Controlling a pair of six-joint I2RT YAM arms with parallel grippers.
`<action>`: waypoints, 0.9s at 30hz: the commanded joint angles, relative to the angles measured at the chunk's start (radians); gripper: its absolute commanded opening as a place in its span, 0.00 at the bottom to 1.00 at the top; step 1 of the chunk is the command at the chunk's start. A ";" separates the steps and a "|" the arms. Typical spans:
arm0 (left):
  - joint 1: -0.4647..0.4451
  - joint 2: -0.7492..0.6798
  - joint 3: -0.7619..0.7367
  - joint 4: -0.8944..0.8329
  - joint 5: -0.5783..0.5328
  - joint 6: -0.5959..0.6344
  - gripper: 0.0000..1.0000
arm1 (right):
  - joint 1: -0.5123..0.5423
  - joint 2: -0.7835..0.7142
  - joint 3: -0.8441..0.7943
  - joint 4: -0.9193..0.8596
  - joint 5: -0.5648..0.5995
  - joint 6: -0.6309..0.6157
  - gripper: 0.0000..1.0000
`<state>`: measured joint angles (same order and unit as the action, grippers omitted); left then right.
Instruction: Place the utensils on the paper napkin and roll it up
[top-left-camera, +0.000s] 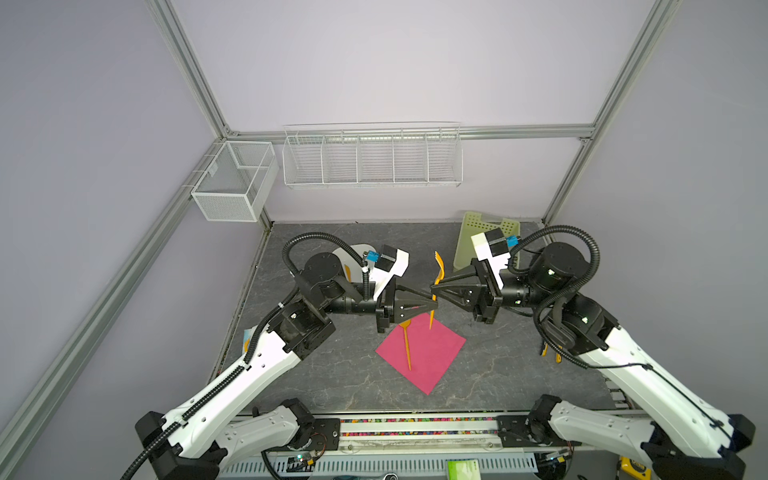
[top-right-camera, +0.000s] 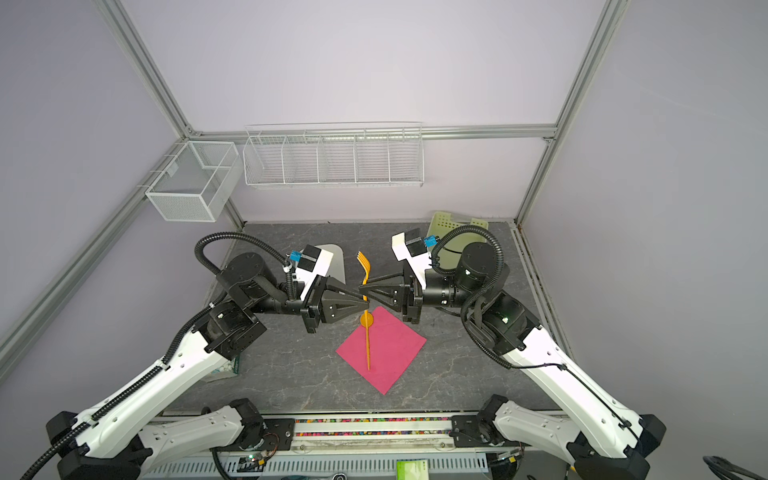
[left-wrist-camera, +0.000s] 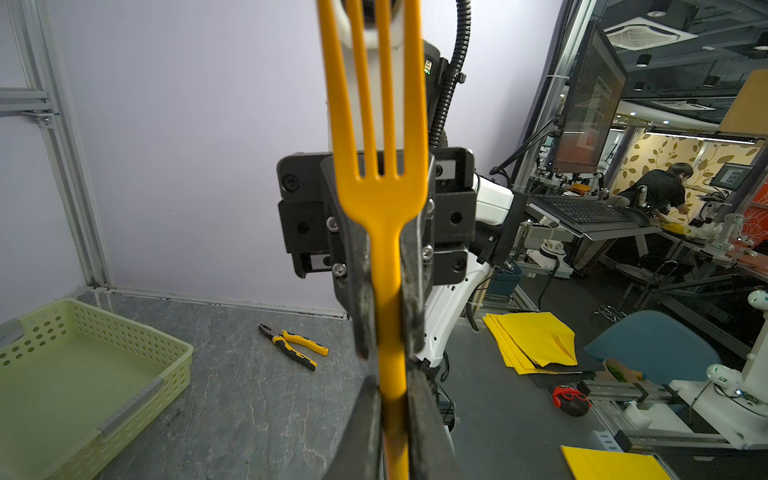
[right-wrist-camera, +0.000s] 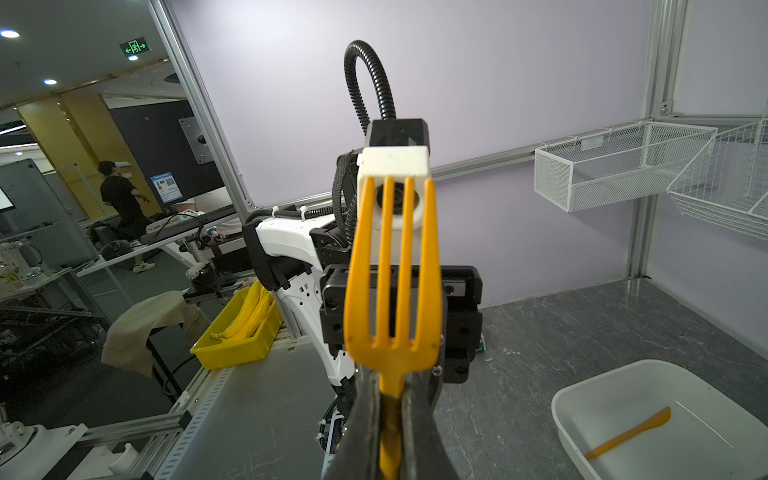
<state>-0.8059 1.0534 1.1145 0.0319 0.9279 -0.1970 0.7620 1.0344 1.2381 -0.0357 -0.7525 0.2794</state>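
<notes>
My right gripper (top-left-camera: 433, 289) pinches the fork (top-left-camera: 439, 268) by its handle. My left gripper (top-left-camera: 435, 306) clamps that handle too, farther from the tines.

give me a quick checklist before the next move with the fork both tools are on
1. Right tool shut on the slim orange plastic fork: ok.
2. Left tool shut on the same handle, lower down: ok.
3. Fork upright in the air near the far corner of the pink-red square paper napkin: ok.
4. Round-bowled orange spoon lying on the napkin: ok.
5. Orange plastic knife on the napkin: not ok, it lies in the white plastic tub.
6. Napkin flat: ok.
</notes>
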 joint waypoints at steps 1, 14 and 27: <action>-0.007 -0.007 0.033 0.017 0.002 0.021 0.13 | 0.006 0.003 0.015 0.012 0.007 -0.010 0.07; -0.007 -0.017 0.034 0.025 -0.012 0.018 0.16 | 0.006 0.000 0.020 -0.012 0.035 -0.022 0.07; -0.006 -0.016 0.038 0.019 -0.034 0.024 0.10 | 0.005 -0.005 0.018 -0.023 0.040 -0.024 0.07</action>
<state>-0.8062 1.0527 1.1145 0.0315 0.8936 -0.1970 0.7620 1.0344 1.2400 -0.0406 -0.7219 0.2729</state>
